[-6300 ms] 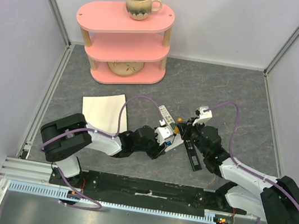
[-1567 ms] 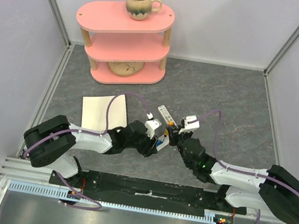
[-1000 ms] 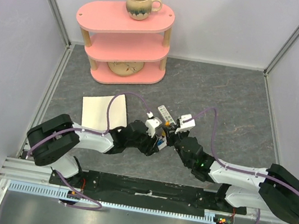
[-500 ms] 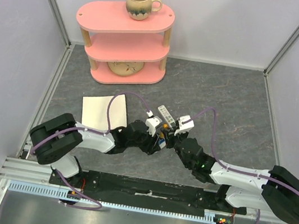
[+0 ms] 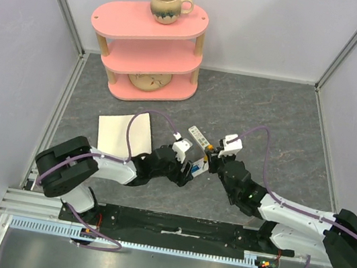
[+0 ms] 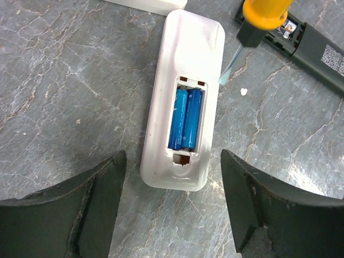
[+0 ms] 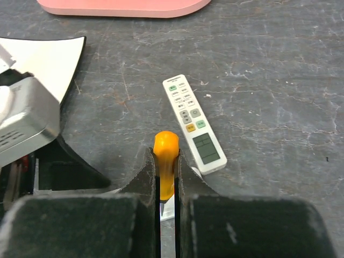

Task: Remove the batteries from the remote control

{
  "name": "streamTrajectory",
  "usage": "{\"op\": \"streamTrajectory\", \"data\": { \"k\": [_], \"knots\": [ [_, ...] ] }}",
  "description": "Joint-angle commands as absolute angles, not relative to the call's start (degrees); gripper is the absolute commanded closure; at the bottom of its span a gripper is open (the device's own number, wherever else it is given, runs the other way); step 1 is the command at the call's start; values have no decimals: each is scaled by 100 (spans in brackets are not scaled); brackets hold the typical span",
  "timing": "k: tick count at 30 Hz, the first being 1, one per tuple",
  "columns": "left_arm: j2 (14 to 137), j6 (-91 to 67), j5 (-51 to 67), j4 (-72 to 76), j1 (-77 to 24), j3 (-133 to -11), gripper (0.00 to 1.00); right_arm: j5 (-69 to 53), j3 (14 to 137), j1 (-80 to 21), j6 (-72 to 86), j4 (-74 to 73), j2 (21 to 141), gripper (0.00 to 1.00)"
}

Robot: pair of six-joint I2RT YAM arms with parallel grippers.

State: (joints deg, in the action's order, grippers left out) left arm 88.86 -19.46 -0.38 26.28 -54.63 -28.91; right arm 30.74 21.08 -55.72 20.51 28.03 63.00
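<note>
Under your left claw point(image 6: 172, 185), spread wide, the remote point(image 6: 161, 113) bares its batteries point(image 6: 185, 119). Your right claw point(image 7: 165, 173) clamps the screwdriver point(image 7: 165, 146), likely for prying.

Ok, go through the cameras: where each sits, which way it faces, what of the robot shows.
Top external: above and behind the bases, looking down at the table; both arms show.
Left wrist: on the left hand, looking slantwise down at the open remote and its batteries; both open fingers show.
Right wrist: on the right hand, looking forward and down toward the shelf; its fingers show, shut on the screwdriver.
Shared: both wrist views show the screwdriver.
</note>
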Motion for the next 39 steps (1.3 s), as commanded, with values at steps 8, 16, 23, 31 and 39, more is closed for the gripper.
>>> {"op": "streamTrajectory", "data": {
  "k": [8,16,23,31,39],
  "knots": [
    [9641,-1785,-1090,1739,-5941,-2769,21,1970,1863,-5063,2109,3392,6047,100],
    [9712,-1608,-976,1969,-6029,-2681,35,1407,1697,-4755,2285,4103,6135,100],
    [9536,-1670,-1124,1986,-6310,-2540,31,1275,1758,-4579,2347,4333,6406,100],
    [9800,-1837,-1450,1855,-6486,-2549,49,1195,1767,-4518,2391,4482,6600,100],
    [9932,-1846,-1512,1784,-6504,-2628,85,1292,1854,-4509,2206,4465,6873,100]
  ]
}}
